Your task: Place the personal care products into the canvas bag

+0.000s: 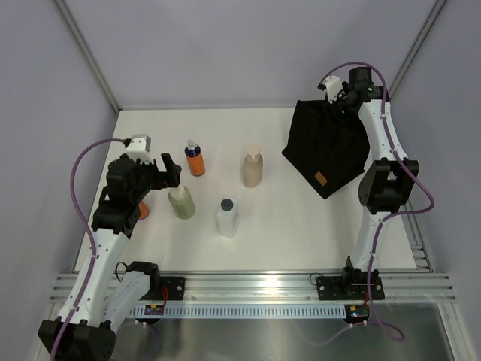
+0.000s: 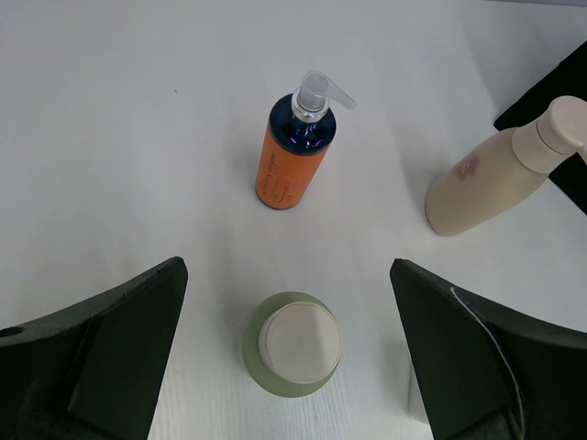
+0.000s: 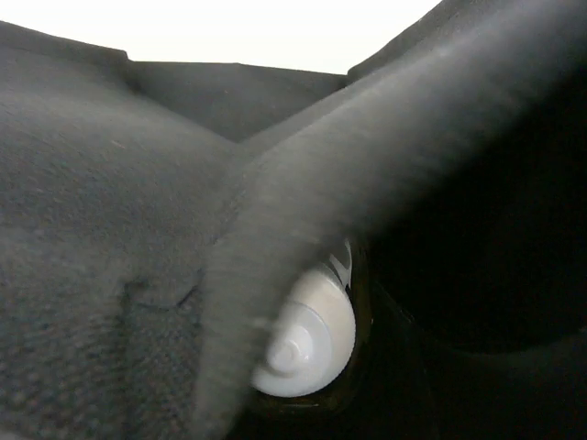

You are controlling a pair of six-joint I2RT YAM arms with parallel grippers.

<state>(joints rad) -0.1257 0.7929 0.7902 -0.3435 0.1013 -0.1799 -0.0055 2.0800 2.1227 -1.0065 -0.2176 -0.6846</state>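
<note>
Black canvas bag (image 1: pixel 331 154) sits far right, the right gripper (image 1: pixel 336 96) at its mouth with a finger state I cannot tell, while the left gripper (image 1: pixel 171 171) holds its fingers wide apart above the olive-green bottle (image 2: pixel 292 344).

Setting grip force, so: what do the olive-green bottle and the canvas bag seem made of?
The olive-green bottle: probably frosted plastic, matte; cloudy wall, no sharp glints. The canvas bag: black woven cloth, matte; coarse weave and soft folds up close.
</note>
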